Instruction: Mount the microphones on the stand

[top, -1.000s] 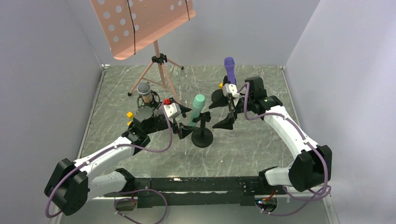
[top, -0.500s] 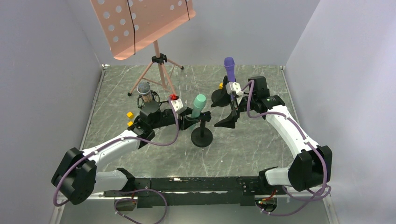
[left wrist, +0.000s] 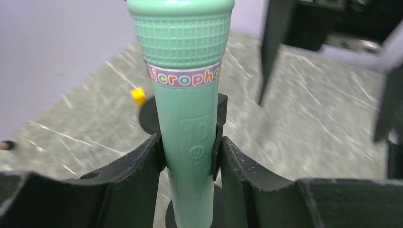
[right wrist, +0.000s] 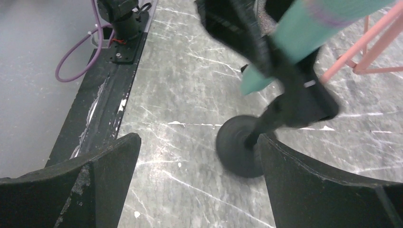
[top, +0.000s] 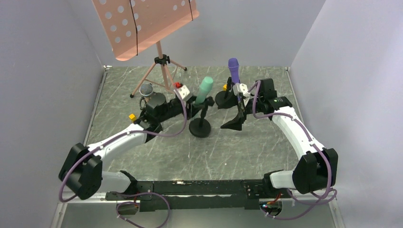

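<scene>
The mint-green microphone (top: 204, 90) (left wrist: 185, 95) sits tilted in the black clip of a round-based stand (top: 199, 128) (right wrist: 237, 145). My left gripper (top: 197, 102) (left wrist: 187, 161) is shut on its body at the clip. The purple microphone (top: 233, 71) stands upright at the back, its holder visible behind my right gripper. The bronze microphone with a silver mesh head (top: 146, 89) stands behind my left arm. My right gripper (top: 230, 111) (right wrist: 199, 156) is open and empty, just right of the green microphone's stand and in front of the purple one.
A pink perforated music stand (top: 142, 23) on a tripod (top: 161, 71) rises at the back left. Small yellow cubes lie by my left wrist (top: 132, 116) and beside the purple microphone (top: 225, 87) (left wrist: 139, 96). Grey walls close in on three sides.
My left gripper closed on the mint-green microphone and carried it, stand included, away from me and a little left. My right gripper shifted slightly and stayed open.
</scene>
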Robot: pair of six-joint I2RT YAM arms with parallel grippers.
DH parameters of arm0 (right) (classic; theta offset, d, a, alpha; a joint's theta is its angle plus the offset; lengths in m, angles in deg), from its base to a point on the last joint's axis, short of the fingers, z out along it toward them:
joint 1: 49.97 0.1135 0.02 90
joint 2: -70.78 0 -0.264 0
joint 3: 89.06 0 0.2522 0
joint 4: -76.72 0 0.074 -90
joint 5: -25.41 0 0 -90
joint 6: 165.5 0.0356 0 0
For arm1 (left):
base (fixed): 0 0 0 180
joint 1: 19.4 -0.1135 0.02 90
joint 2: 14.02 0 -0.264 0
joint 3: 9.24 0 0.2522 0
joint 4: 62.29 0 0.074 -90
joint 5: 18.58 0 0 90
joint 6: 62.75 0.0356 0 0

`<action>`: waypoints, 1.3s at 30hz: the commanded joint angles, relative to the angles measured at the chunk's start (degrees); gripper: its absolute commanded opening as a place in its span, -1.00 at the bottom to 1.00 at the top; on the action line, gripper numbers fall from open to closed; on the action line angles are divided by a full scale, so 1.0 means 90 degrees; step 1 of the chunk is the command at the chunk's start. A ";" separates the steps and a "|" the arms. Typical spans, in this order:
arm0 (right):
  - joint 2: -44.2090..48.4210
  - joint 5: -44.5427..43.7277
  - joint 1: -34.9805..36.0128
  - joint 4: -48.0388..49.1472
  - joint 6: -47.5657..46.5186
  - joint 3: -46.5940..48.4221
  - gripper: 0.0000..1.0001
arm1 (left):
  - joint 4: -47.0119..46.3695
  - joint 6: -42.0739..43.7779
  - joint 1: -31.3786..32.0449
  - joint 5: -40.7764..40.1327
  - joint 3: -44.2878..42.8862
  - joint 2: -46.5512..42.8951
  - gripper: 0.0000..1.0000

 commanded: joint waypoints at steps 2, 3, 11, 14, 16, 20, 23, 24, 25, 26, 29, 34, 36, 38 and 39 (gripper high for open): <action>0.0268 0.0380 -0.0354 -0.0234 -0.0312 0.0297 0.99 | -0.1074 0.0022 -0.0157 -0.1022 -0.1454 0.0747 -1.00; 0.0317 0.0406 -0.0415 -0.0227 -0.0302 0.0292 0.99 | -0.1160 0.0006 -0.0205 -0.1016 -0.1638 0.0942 -1.00; 0.0490 0.0424 -0.0718 -0.0197 -0.0290 0.0264 0.99 | -0.1607 -0.0456 -0.0623 -0.1245 -0.3089 0.2607 -1.00; 0.0464 0.0444 -0.0799 -0.0327 -0.0404 0.0309 0.99 | -0.1642 -0.0372 -0.0661 -0.1319 -0.3471 0.3088 -1.00; 0.0451 0.0445 -0.0830 -0.0372 -0.0453 0.0316 0.99 | -0.1701 -0.0344 -0.0678 -0.1342 -0.3594 0.3347 -1.00; 0.0405 0.0435 -0.0910 -0.0486 -0.0570 0.0334 0.99 | -0.1898 -0.0426 -0.0704 -0.1317 -0.3345 0.3534 -1.00; 0.0342 0.0454 -0.0956 -0.0611 -0.0680 0.0376 0.99 | -0.2206 -0.0523 -0.0708 -0.1249 -0.2772 0.3355 -0.90; 0.0305 0.0449 -0.0958 -0.0657 -0.0723 0.0385 0.99 | -0.2277 -0.0560 -0.0710 -0.1218 -0.2584 0.3274 -0.76; 0.0275 0.0445 -0.0962 -0.0685 -0.0748 0.0393 0.99 | -0.2340 -0.0599 -0.0706 -0.1191 -0.2383 0.3174 -0.59; 0.0244 0.0437 -0.0963 -0.0705 -0.0763 0.0405 0.99 | -0.2379 -0.0642 -0.0713 -0.1159 -0.2211 0.3075 -0.43; 0.0172 0.0399 -0.0973 -0.0741 -0.0795 0.0407 0.99 | -0.2378 -0.0741 -0.0706 -0.1130 -0.1753 0.2697 0.16; 0.0063 0.0386 -0.1063 -0.0744 -0.0790 0.0412 0.99 | -0.1883 -0.0838 -0.0715 -0.1239 -0.1455 0.2111 0.79; 0.0047 0.0377 -0.1110 -0.0724 -0.0771 0.0396 0.99 | -0.1493 -0.0887 -0.0715 -0.1233 -0.1547 0.1871 0.88; 0.0048 0.0376 -0.1182 -0.0699 -0.0758 0.0383 0.99 | -0.1004 -0.0946 -0.0715 -0.1115 -0.1683 0.1658 0.91; 0.0047 0.0376 -0.1216 -0.0689 -0.0748 0.0372 0.99 | -0.0770 -0.0956 -0.0708 -0.1072 -0.1754 0.1566 0.95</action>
